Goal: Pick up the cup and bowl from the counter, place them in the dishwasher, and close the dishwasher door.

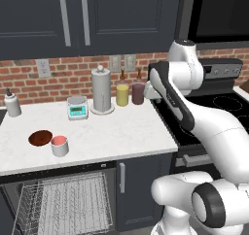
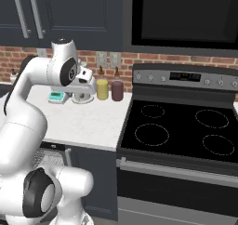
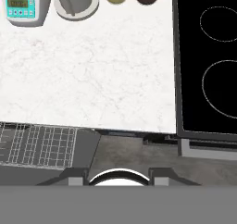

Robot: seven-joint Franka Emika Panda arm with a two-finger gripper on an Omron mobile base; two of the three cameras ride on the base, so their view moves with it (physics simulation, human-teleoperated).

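You get no readable text here: the kitchen scale (image 3: 21,5) has digits on its teal display, and the stove panel (image 2: 186,76) perhaps too, all blurred.

Bowl (image 1: 40,138) just left of cup (image 1: 60,145) on counter (image 1: 116,132), seemingly touching; dishwasher (image 1: 63,205) rack below.

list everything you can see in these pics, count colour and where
cup: 1, white-grey, pink inside, counter front left
bowl: 1, reddish-brown, left of cup
counter: 1, white marble
dishwasher rack: 1, silver wire, pulled out under counter
scale: 1, white and teal, counter back
paper towel holder: 1, grey, beside scale
jars: 2, yellow and maroon, by wall
bottle: 1, white, far left
stove: 1, black
gripper: 1, dark tips, open, holding nothing
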